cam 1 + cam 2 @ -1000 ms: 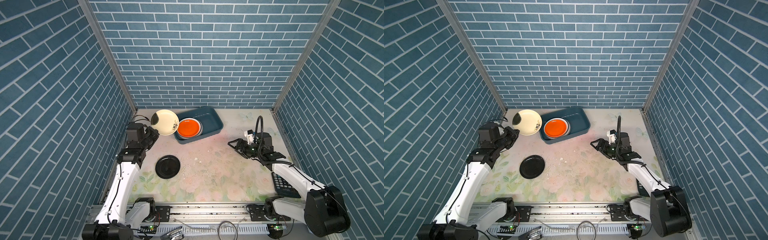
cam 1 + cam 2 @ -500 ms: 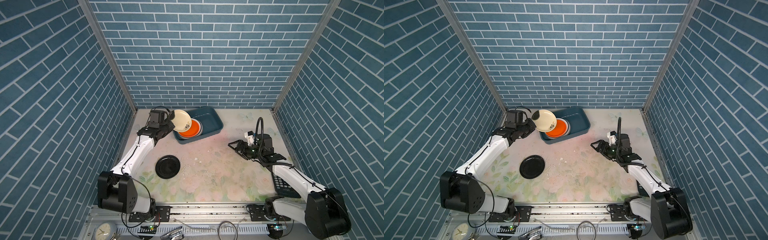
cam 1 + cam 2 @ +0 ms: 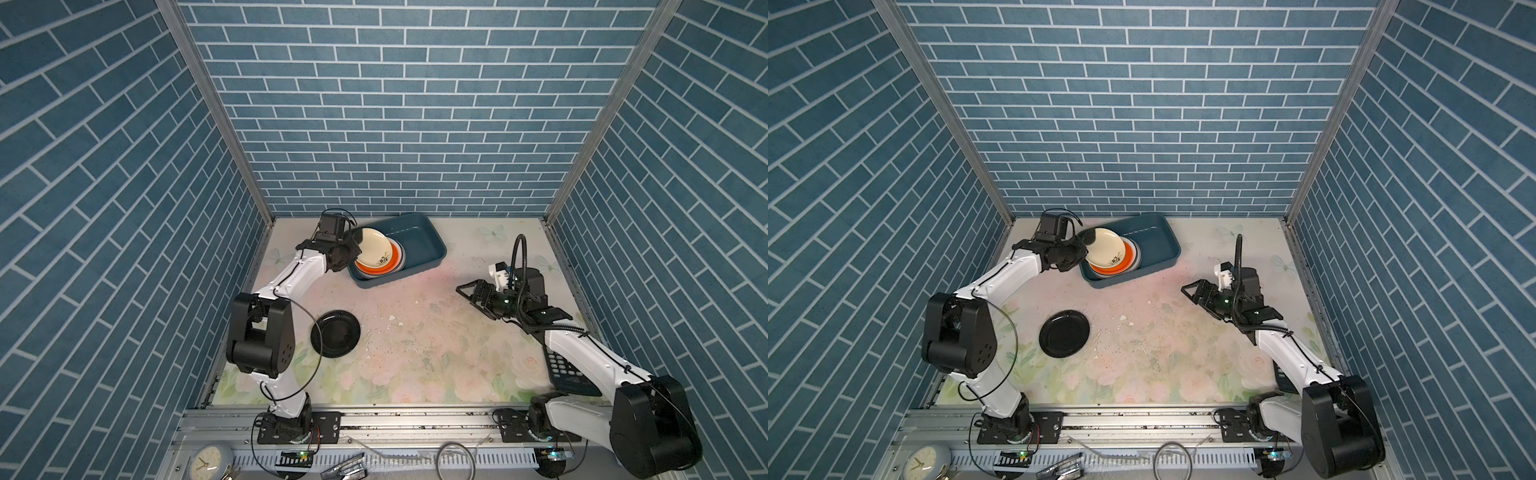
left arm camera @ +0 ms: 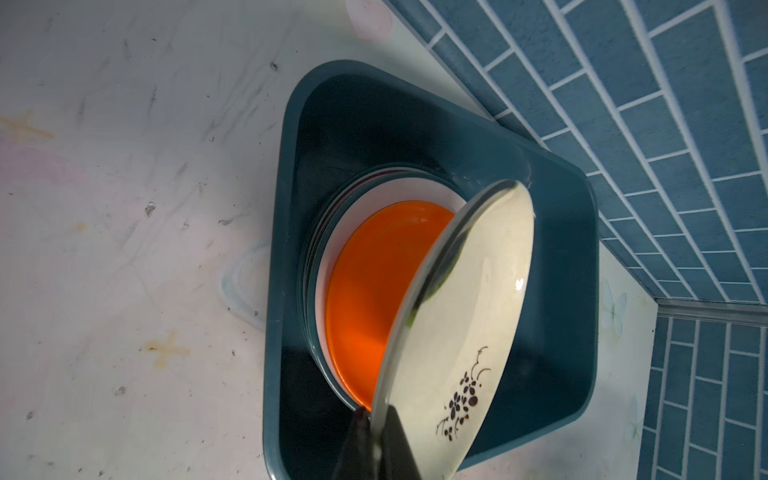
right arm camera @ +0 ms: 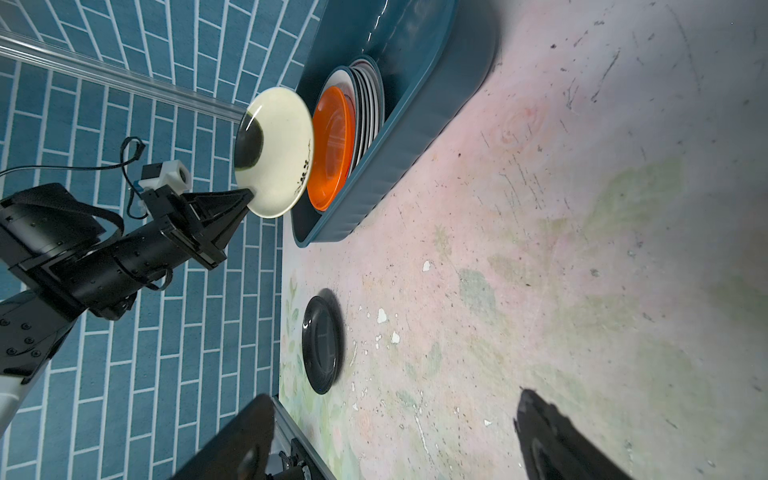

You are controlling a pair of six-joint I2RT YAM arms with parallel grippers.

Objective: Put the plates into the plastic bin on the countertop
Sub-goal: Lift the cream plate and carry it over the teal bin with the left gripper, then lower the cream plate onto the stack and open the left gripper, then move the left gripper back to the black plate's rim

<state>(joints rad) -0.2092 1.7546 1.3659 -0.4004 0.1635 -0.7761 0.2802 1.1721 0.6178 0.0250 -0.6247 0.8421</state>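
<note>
Cream plate (image 4: 465, 332): glossy, with a dark floral sprig near the rim, is tilting over the orange plate (image 4: 365, 307) inside the plastic bin (image 4: 289, 187).
Left gripper (image 4: 377, 432): fingers are pinching the cream plate's rim.
Right gripper (image 3: 468, 294): fingers are standing wide apart, gripping nothing.
Black plate (image 3: 336, 333): is lying on the countertop (image 3: 415, 357), well apart from the bin.

Boxed in on three sides by walls (image 3: 395, 104) patterned in blue brick with pale mortar lines, rising well above the work surface. Joined at both back corners by grey metal posts (image 3: 216, 108). Floored by a pale countertop (image 3: 436, 353) printed with faded pink roses, green leaves and butterflies, scuffed and scratched, strewn with small white chips (image 3: 392, 318) near the middle. Bounded along the front by a grey metal rail (image 3: 415, 419). Softly and evenly lit, with only faint shadows.
</note>
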